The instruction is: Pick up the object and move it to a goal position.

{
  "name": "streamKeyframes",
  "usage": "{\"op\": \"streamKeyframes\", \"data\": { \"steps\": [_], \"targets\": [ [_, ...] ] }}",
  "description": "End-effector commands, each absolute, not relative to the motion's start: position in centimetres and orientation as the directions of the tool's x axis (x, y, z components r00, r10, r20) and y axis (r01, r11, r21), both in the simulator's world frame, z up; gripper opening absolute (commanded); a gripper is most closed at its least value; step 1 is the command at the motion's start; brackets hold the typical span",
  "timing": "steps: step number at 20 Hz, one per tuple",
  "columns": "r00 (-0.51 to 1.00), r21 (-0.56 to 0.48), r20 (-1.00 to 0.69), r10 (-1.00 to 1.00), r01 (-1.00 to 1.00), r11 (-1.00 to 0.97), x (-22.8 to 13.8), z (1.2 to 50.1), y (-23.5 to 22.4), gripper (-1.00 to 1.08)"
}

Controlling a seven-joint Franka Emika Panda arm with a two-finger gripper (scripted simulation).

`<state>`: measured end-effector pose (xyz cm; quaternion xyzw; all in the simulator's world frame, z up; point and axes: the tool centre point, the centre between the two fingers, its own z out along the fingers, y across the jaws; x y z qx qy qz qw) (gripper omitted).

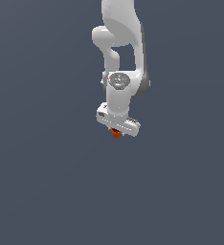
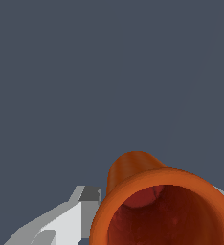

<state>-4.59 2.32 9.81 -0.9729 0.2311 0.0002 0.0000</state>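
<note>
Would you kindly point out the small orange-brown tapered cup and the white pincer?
Small orange-brown tapered cup (image 2: 157, 201): wrist view, on its inner wall.
White pincer (image 1: 117, 129): exterior view, between its fingertips, above the cup.

Orange cup (image 2: 133, 174) between white fingers (image 2: 66, 217)

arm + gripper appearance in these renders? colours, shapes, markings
The arm is glossy white with rounded links, dark grey seams and a round grey cap at the wrist joint. The gripper is a white blocky bar. One finger shows white with grey angular facets. No cables visible.
</note>
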Motion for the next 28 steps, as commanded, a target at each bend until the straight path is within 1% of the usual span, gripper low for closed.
{"op": "streamKeyframes", "data": {
  "steps": [1,20,28],
  "targets": [
    [0.893,0.0,0.001,-0.45,-0.45,-0.893,-4.1,12.0,2.2,-1.0],
    [0.893,0.0,0.001,-0.45,-0.45,-0.893,0.5,31.2,1.2,-1.0],
    [0.893,0.0,0.0,-0.45,-0.45,-0.893,2.4,37.9,0.9,-1.0]
  ]
}}
